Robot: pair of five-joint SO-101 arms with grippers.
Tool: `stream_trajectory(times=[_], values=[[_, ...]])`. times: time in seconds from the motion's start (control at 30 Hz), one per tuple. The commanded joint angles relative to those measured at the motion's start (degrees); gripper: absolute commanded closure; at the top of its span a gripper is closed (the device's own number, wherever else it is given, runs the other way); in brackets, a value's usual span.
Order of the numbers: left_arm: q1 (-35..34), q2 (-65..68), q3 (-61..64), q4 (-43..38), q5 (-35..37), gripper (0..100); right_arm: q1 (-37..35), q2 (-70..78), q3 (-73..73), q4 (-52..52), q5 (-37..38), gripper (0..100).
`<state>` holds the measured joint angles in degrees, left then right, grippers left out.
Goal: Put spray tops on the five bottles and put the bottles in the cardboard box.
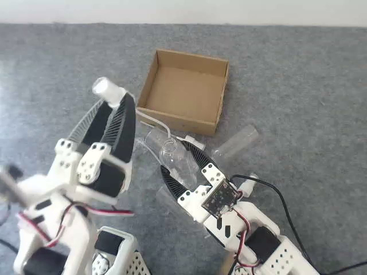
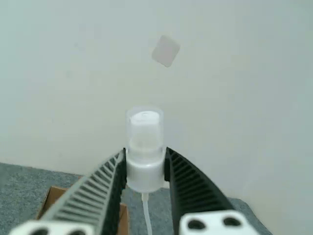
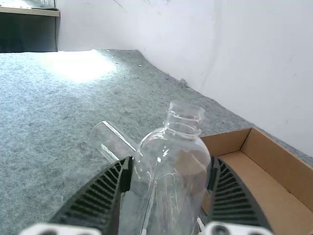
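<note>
My left gripper (image 1: pixel 114 100) is raised above the table, left of the cardboard box (image 1: pixel 221 86), and is shut on a white spray top (image 1: pixel 106 87) with a clear cap. In the left wrist view the spray top (image 2: pixel 145 147) stands upright between the black fingers (image 2: pixel 105 186), its thin tube hanging below. My right gripper (image 1: pixel 178 159) is shut on a clear, uncapped bottle (image 1: pixel 172 150) in front of the box. The bottle (image 3: pixel 171 161) shows an open threaded neck that points up. Nothing lies inside the box.
More clear bottles lie on the grey felt in front of the box, one to the right (image 1: pixel 238 140) and one to the left (image 1: pixel 153 137). A loose white spray top (image 1: pixel 190 139) lies beside them. A lying bottle (image 3: pixel 111 139) is beyond the right gripper.
</note>
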<state>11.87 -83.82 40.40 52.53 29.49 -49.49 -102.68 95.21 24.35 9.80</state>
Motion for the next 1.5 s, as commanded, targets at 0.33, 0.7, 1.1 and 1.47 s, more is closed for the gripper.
stream_trajectory(times=[0.33,0.7,1.1,1.47], values=[[0.26,-2.99,4.18,-0.53,-2.20,98,-0.13,-1.19,1.14,0.13,1.14,85.5],[0.44,-2.99,7.96,-0.53,-3.78,98,-0.13,-1.19,1.14,0.13,1.23,85.5],[0.53,-2.99,12.26,-0.44,-7.65,98,-0.13,-1.27,1.23,1.36,0.70,85.3],[0.09,-3.08,16.04,-0.44,-8.00,98,-0.13,-1.27,1.23,1.27,1.14,85.4]])
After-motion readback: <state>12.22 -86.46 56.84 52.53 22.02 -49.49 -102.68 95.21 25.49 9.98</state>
